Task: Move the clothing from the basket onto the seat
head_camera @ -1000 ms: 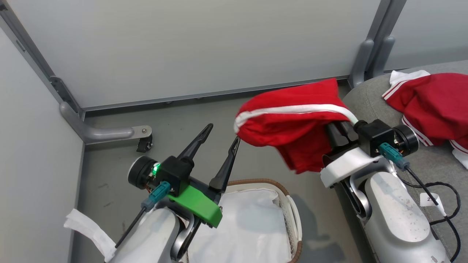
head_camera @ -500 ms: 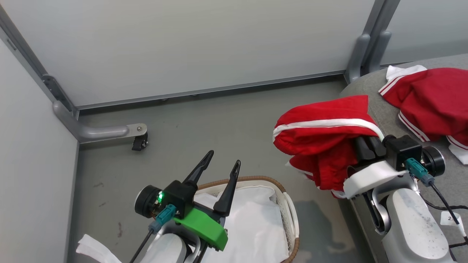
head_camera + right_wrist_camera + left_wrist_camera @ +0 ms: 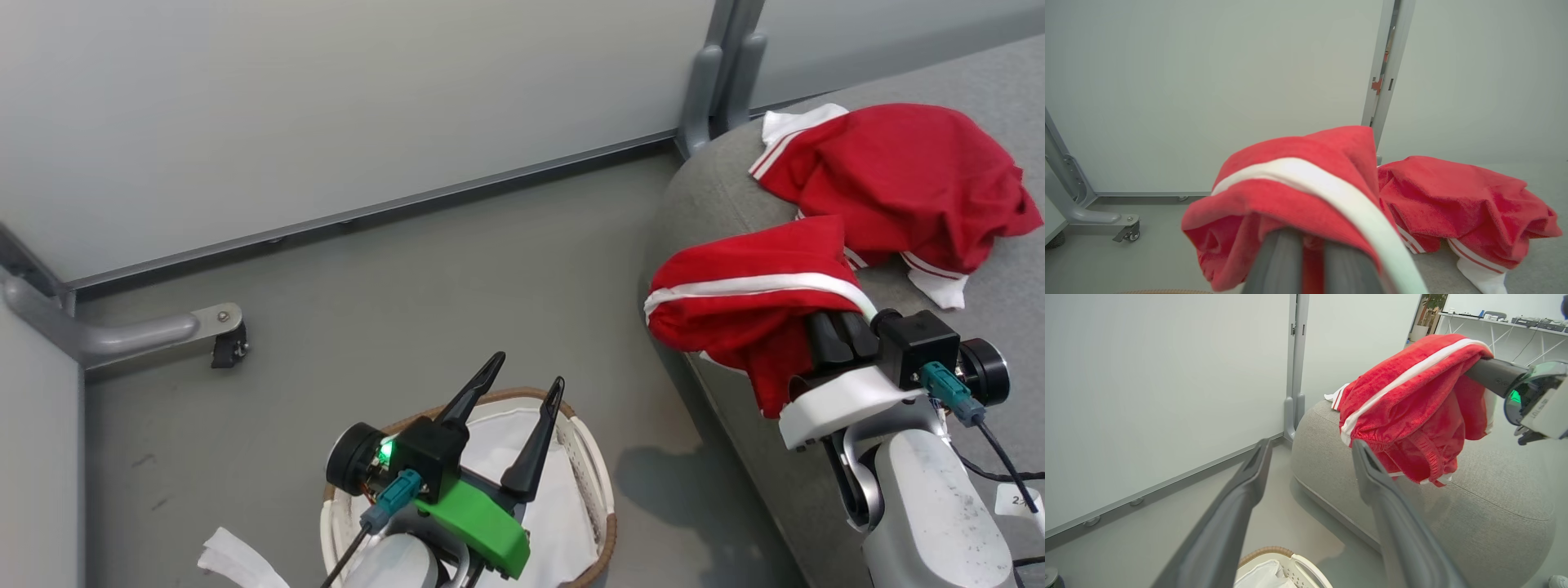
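Start with the seat [image 3: 702, 204], the big grey cushion on your right: one red garment [image 3: 898, 171] already lies crumpled on top of it, white trim showing at its edges, so that part of the job reads as done.

The basket [image 3: 602, 523] sits on the floor well apart from the seat, under your left arm. What shows inside it is the plain white liner [image 3: 563, 514] and no red fabric, though the arm hides part of the bowl, so you can't rule out a piece tucked beneath. On that evidence, I'd judge it emptied of clothing.

The striped garment [image 3: 743, 302] is the piece left to place. It hangs draped over your right gripper [image 3: 834, 338], above the seat's rounded near edge, with its lower folds drooping past that edge. It sits just beside the lying garment; whether the two touch can't be told. The left wrist view shows it raised off the cushion, not resting.

Your right fingers are clamped together with red cloth pinched between them. Your left gripper [image 3: 529, 369] is spread wide, holding nothing, above the basket
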Robot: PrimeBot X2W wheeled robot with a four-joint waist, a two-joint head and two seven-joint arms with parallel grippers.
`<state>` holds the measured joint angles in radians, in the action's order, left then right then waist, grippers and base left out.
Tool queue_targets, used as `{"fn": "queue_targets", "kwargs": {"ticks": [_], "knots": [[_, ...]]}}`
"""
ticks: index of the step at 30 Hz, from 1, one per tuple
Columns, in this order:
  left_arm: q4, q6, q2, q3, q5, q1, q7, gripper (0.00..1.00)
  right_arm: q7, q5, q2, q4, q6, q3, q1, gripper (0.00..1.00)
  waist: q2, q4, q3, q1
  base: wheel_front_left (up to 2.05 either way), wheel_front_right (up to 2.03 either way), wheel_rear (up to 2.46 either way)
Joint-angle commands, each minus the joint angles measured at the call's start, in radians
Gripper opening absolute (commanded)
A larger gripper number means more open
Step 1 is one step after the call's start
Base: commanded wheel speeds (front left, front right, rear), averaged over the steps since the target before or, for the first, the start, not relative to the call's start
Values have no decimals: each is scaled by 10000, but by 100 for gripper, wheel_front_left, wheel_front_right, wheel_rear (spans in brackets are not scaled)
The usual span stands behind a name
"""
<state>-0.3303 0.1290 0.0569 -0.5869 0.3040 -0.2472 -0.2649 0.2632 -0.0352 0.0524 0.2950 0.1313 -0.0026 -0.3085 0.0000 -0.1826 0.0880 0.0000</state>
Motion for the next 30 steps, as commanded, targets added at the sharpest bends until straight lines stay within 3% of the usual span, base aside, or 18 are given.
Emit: {"fn": "queue_targets", "kwargs": {"ticks": [1, 10, 21, 25, 30], "knots": [[-11, 26, 21, -13, -72, -67, 11, 100, 24, 6, 8, -61, -11, -47, 95, 0, 0, -795, 283, 0, 0, 0, 0], [-42, 26, 24, -170, -185, -344, 10, 100, 24, -33, -10, -157, -12, -131, -135, 0, 0, -1680, 820, 0, 0, 0, 0], [75, 26, 239, -384, -273, -745, 10, 100, 24, 174, 159, -470, -12, -607, -1469, 0, 0, -1373, 1740, 0, 0, 0, 0], [150, 26, 409, -417, -371, -953, 10, 100, 24, 207, 609, -626, -12, -910, -2691, 0, 0, -1119, 2262, 0, 0, 0, 0], [232, 27, 577, -481, -484, -1316, 10, 100, 22, 246, 1676, -461, -12, -1166, -4512, 0, 0, -731, 3006, 0, 0, 0, 0]]}}
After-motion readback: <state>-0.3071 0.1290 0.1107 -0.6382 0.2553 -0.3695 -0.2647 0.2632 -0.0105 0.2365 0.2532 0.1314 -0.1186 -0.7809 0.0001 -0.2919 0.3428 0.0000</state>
